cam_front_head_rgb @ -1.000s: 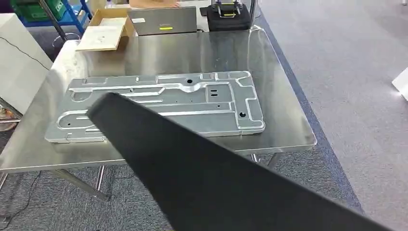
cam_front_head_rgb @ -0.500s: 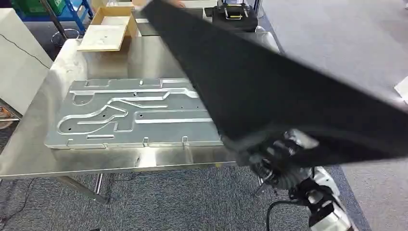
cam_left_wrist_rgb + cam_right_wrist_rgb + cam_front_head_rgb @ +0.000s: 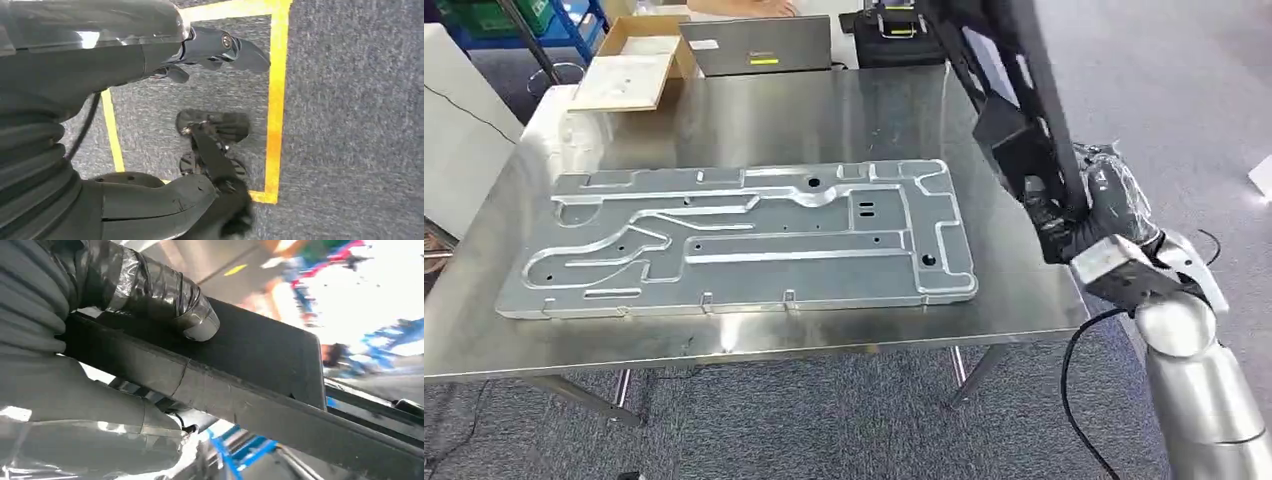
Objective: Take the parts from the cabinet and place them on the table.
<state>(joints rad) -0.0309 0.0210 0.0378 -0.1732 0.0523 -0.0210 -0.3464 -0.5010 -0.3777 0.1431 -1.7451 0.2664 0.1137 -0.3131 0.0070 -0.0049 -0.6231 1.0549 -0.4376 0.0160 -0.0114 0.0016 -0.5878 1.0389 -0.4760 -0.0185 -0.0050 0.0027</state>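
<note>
Even, bright overhead light fills the head view, and the steel table (image 3: 824, 110) throws back soft pale glare along its far half and left edge, mirroring the boxes behind it. The machined metal plate (image 3: 744, 240) shows crisp highlights on its raised ribs; shadows under it are faint. The black panel (image 3: 1024, 110) reads as a flat dark mass with little surface detail. The left wrist view is sharp on the carpet and yellow floor tape (image 3: 276, 100), with a bright glint on the arm cover. In the right wrist view the background is blown out to white and smeared, colours bleeding, while the taped thumb (image 3: 165, 295) stays in focus.
</note>
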